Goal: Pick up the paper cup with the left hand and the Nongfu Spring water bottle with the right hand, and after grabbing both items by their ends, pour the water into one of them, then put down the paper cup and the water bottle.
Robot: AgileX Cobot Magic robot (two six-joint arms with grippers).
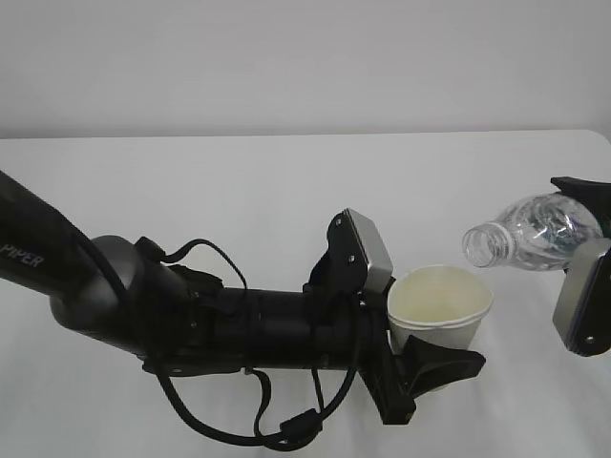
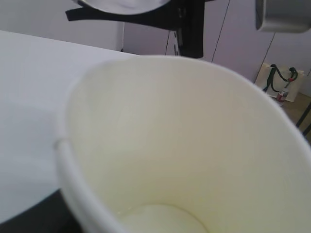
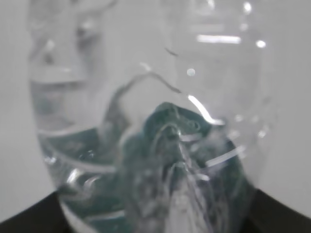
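The white paper cup [image 1: 441,307] stands upright off the table, with my left gripper [image 1: 420,332] shut on its lower part; one black finger [image 1: 447,364] shows in front of it. Its cream inside [image 2: 184,145] fills the left wrist view. The clear Nongfu Spring water bottle [image 1: 535,232] lies tilted, its open mouth pointing left just above and to the right of the cup's rim. My right gripper [image 1: 587,224] is shut on the bottle's back end. The bottle [image 3: 155,121] fills the right wrist view between dark fingers [image 3: 277,211]. I see no stream of water between mouth and cup.
The white table [image 1: 239,191] stretches behind and to the left of both arms, against a plain wall. My left arm, with loose cables [image 1: 220,420], lies across the front. Past the table's far edge stand cabinet doors and a bag on the floor [image 2: 282,80].
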